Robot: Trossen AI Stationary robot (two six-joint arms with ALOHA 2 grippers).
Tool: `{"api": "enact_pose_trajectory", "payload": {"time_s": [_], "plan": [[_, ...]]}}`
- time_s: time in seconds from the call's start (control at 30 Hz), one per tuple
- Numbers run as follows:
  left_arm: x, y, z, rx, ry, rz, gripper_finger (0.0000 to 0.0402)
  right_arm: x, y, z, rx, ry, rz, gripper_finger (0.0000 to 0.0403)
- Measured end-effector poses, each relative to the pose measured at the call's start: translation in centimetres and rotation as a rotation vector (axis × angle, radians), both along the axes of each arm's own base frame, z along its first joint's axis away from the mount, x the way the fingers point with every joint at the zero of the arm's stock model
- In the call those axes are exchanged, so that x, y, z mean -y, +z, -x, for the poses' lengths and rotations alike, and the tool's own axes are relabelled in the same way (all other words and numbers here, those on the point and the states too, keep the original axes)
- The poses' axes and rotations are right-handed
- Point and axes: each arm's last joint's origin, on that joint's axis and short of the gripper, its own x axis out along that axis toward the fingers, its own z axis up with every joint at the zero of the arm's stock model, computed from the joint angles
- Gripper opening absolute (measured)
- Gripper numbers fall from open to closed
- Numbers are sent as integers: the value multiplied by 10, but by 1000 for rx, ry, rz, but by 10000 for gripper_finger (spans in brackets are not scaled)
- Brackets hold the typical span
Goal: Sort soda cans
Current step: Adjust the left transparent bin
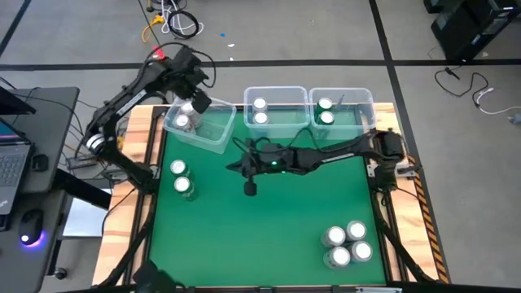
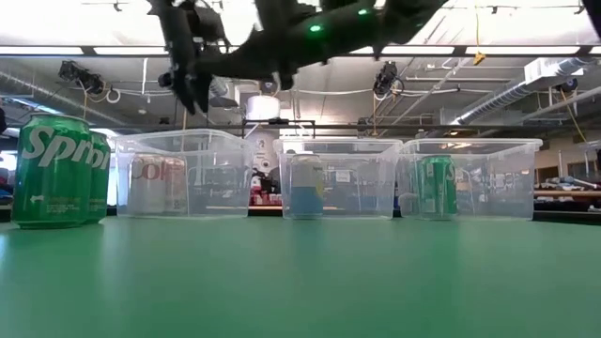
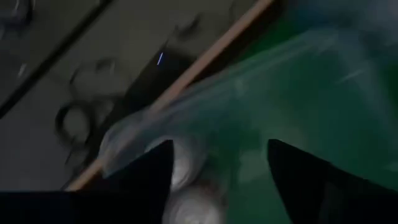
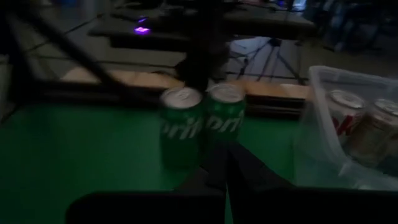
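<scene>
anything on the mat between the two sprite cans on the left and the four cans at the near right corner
Nothing stands there: in the high view the green mat is bare between the two Sprite cans and the four-can cluster. The right gripper hovers farther back.

Legible brand lettering "Sprite", cut off at the can's edge, stands in white on the green can (image 2: 52,171) at the far left of the low view. Partial "Sprite" lettering also shows on the two green cans (image 4: 202,127) at centre of the right wrist view. Lettering on the pale can (image 2: 160,183) inside the left clear bin (image 2: 183,174) reads "Coke".
</scene>
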Motion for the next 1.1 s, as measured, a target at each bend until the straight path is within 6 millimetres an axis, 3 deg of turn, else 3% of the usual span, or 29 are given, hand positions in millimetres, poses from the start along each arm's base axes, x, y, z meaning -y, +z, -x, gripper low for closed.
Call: {"api": "enact_pose_trajectory", "payload": {"time_s": [0.3,0.37,0.53,0.73,1.03,1.1], "plan": [[42,30,24,420,-206,-234,40,19,-18,-52,-55,-164,19,0],[53,31,32,503,-253,-299,11,27,-24,-62,-72,-180,15,0],[81,24,51,693,-337,-428,10,50,-45,-77,-107,-272,-35,0],[110,1,69,898,-437,-479,3,78,-54,-73,-123,-493,-40,0],[129,-52,81,1011,-527,-483,4,123,-58,-62,-133,-656,-96,0],[130,-62,82,1008,-536,-461,4,125,-56,-62,-125,-666,-97,0]]}}
